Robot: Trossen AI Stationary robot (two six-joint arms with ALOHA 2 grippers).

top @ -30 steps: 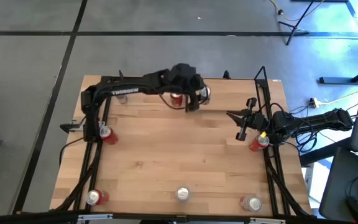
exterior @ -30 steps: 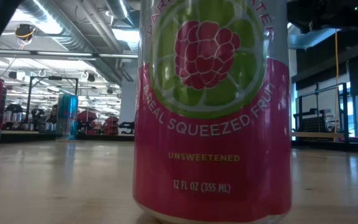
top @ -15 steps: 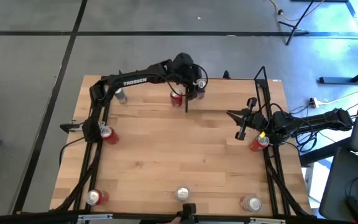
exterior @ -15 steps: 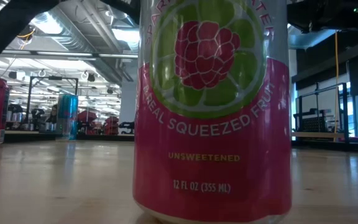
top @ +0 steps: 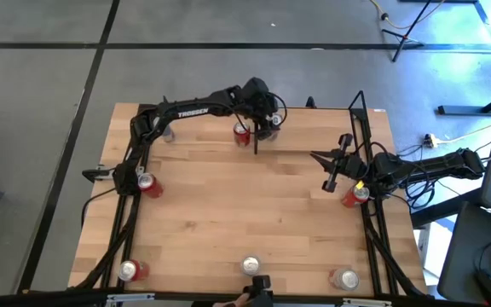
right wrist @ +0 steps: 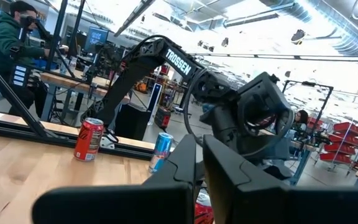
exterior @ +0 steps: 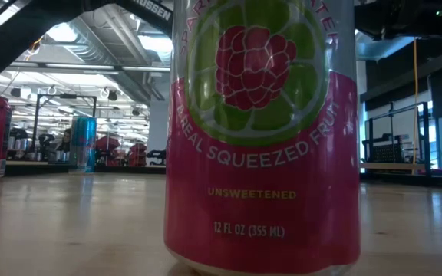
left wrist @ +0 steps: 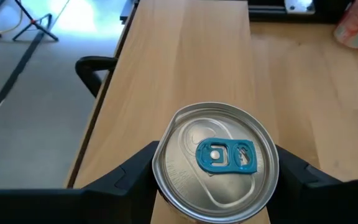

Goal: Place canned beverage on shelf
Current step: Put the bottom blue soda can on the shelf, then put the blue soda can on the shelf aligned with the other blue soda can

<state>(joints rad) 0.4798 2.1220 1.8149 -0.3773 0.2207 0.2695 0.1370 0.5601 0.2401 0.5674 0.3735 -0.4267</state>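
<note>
My left gripper point(left wrist: 215, 169) reaches to the table's far edge point(top: 268, 120), shut on a can with a silver top and a blue tab point(left wrist: 216, 163). Under the can lies the shelf, a light wooden plank point(left wrist: 188, 56) along the far edge point(top: 203, 128). A red can point(top: 242, 132) stands just left of the gripper. The left arm's head point(right wrist: 260, 118) hides the held can in the right wrist view. My right gripper point(top: 324, 168) waits at the table's right side, shut and empty point(right wrist: 199, 162). My left gripper pinches the can's side wall just below the top rim point(left wrist: 159, 174), one finger on each opposite side. The fingers slant down toward the table's right side. The can stays upright, top up. Its base is hidden, so whether it rests on the plank I cannot tell.
A blue can point(right wrist: 162, 152) stands on the far plank at the left, a red one point(top: 146, 183) by the left arm's base. Three cans line the near edge, the middle one point(exterior: 263, 130) filling the low view. Another point(top: 356, 194) sits under the right arm. A person point(right wrist: 14, 34) sits beyond the table.
My left gripper has carried the can toward the table's far edge and down, keeping it upright and staying shut on it. The red can beside it has not moved.
</note>
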